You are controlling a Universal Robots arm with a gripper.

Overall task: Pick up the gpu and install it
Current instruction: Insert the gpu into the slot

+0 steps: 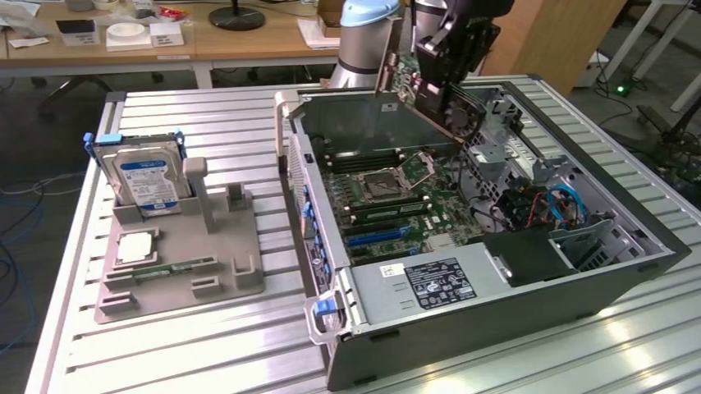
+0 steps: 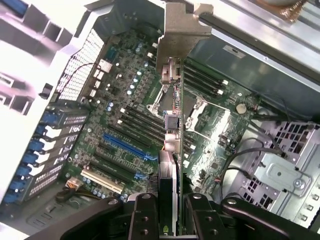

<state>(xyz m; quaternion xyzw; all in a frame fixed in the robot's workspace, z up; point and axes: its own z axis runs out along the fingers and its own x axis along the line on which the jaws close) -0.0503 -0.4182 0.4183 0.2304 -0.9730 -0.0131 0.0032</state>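
Note:
The gpu (image 1: 429, 92) hangs tilted above the open computer case (image 1: 613, 283), over the motherboard (image 1: 389, 201). My gripper (image 1: 444, 51) is shut on its upper edge. In the wrist view the gpu (image 2: 170, 170) is a narrow dark strip seen edge-on between the two black fingers (image 2: 144, 217), with my gripper (image 2: 171, 222) clamped around it. The card's metal bracket (image 2: 182, 27) is at its left end in the exterior view. Below it lie the motherboard (image 2: 125, 105) and its blue expansion slot (image 2: 127, 145), with a clear gap between card and board.
A grey parts holder (image 1: 180, 279) on the slatted metal table (image 1: 186, 353) carries a silver hard drive (image 1: 148, 176), a processor chip (image 1: 134, 246) and a green memory stick (image 1: 173, 268). The power supply (image 1: 432, 283) fills the case's near corner. Cables (image 1: 559, 205) and drive cages sit at the exterior view's right.

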